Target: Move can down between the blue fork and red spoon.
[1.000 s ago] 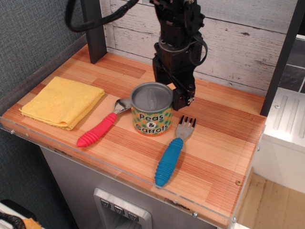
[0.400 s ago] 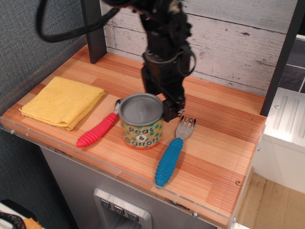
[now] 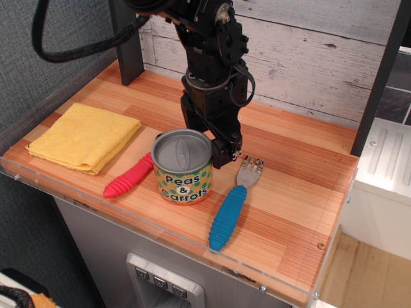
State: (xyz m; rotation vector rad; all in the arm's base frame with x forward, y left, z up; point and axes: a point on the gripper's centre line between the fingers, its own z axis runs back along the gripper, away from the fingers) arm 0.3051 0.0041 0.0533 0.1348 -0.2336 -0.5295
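Observation:
The can (image 3: 183, 168), a short tin with a grey lid and an orange "Peas & Carrots" label, stands between the red spoon (image 3: 128, 178) on its left and the blue fork (image 3: 232, 205) on its right. The can hides the spoon's bowl; only the red handle shows. The fork's tines point to the back. My black gripper (image 3: 207, 142) comes down from the back and grips the can's back right rim. One finger (image 3: 225, 151) shows beside the lid, and the other is hidden behind the can.
A folded yellow cloth (image 3: 85, 136) lies at the left of the wooden table (image 3: 295, 192). A dark post (image 3: 127, 45) stands at the back left. A white plank wall runs along the back. The table's front edge has a clear lip.
The gripper and the can have moved together toward the front left, down past the spoon's bowl, which the can now covers. Spoon, fork and cloth stayed put.

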